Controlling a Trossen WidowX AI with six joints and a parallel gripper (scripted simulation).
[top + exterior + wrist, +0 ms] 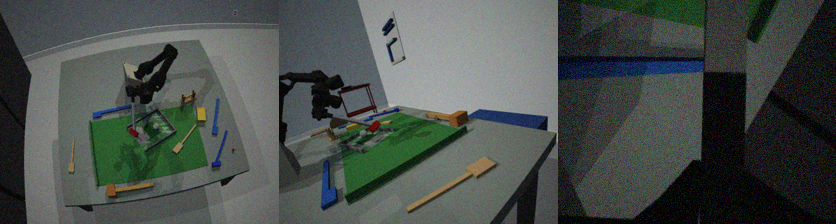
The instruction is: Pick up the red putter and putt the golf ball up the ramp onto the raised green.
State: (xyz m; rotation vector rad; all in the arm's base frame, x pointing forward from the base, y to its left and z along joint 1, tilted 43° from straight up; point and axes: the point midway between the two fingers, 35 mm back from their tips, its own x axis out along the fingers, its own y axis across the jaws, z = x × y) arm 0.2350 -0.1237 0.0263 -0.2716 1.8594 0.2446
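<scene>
A: What do you see on the left?

B: I see 1 tan paddle [72, 157] on the table [80, 77], then the green mat [110, 148].

A: And the claw?

B: My gripper [133, 99] is clamped on the red putter [133, 123], its head at the gray ramp [142, 135].

A: The golf ball [156, 125]?

B: Just right of that, inside the gray frame [167, 135] on the raised green
</scene>
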